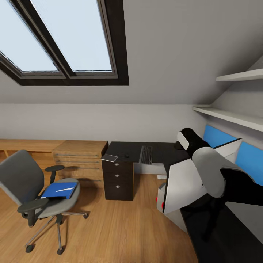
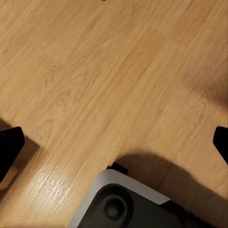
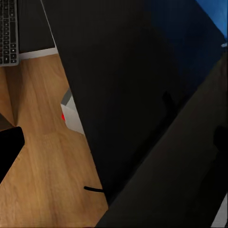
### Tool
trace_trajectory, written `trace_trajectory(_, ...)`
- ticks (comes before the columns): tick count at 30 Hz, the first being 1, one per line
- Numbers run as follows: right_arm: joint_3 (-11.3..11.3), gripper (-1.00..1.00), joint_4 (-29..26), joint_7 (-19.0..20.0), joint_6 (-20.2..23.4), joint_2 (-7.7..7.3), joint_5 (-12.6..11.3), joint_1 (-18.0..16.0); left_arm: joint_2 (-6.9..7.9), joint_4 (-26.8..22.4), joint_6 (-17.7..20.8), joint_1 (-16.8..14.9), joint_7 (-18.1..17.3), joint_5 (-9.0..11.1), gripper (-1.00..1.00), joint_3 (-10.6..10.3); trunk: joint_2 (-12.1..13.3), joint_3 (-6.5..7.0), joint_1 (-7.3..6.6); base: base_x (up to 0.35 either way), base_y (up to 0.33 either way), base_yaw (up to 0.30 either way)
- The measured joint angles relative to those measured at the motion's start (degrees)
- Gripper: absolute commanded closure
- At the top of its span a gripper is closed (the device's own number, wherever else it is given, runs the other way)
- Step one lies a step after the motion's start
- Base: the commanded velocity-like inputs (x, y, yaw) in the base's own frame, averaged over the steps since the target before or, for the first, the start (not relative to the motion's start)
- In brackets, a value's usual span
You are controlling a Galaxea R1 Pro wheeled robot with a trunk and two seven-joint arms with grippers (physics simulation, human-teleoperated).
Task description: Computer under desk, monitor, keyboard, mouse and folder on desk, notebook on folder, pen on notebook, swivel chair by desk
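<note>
Head view: the flat bright blue folder [image 1: 59,190] lies on the grey padded swivel chair [image 1: 25,182], well apart from the glossy black desk [image 1: 160,151]. The slim dark keyboard [image 1: 146,155] rests on the desk. The left arm's jaws are open.

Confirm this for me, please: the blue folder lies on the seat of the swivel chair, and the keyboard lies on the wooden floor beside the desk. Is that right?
One part is wrong. The keyboard does not lie on the floor; it lies on the black top of the desk, as the head view shows. The rest holds: the blue folder lies on the seat of the swivel chair.
</note>
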Motion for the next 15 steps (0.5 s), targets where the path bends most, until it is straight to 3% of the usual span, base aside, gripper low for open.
trace_trajectory(6, -0.07, -1.0, -1.07, 0.09, 0.03, 0.12, -0.19, 0.01, 0.0, 0.0, 0.0, 0.0, 0.0, -0.03, -1.0, 0.0, 0.01, -0.01, 0.0, -0.022, 0.0, 0.0)
trace_trajectory(15, 0.02, -1.0, -1.14, 0.17, 0.07, 0.29, -0.2, 0.01, 0.0, 0.0, 0.0, 0.0, 0.0, -0.08, -1.0, -0.01, 0.02, -0.01, 0.01, -0.135, 0.0, 0.0)
